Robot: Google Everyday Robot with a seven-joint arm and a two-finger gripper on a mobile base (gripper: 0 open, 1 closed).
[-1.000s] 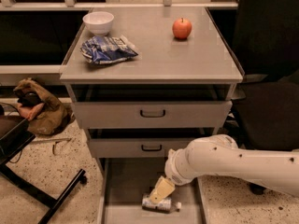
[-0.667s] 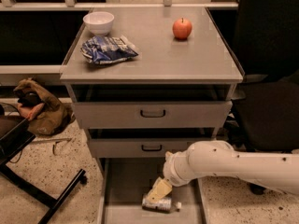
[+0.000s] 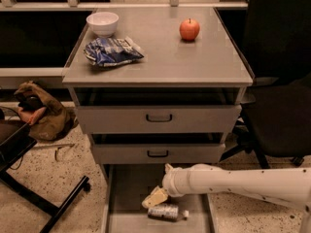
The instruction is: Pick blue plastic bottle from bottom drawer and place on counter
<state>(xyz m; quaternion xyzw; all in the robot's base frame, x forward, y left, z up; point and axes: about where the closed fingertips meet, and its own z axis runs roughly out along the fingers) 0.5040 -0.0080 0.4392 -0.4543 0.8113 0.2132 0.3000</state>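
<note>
Grey counter [image 3: 160,67] carries a bowl [image 3: 102,23] at its back left corner, a snack bag [image 3: 112,51], an apple [image 3: 189,29]; below, the bottom drawer [image 3: 126,188] stands open for reaching; the gripper [image 3: 155,197] hangs low inside, just beside the bottle [image 3: 164,212] lying near the front edge; its grip I cannot tell.

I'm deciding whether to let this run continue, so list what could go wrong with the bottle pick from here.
The blue plastic bottle lies on its side in the bottom drawer; with the gripper close beside it, a nudge could roll it away.
Lifting out, the arm may clip the drawer front just above.
On the counter, the snack bag, bowl and apple limit where it can go.
</note>
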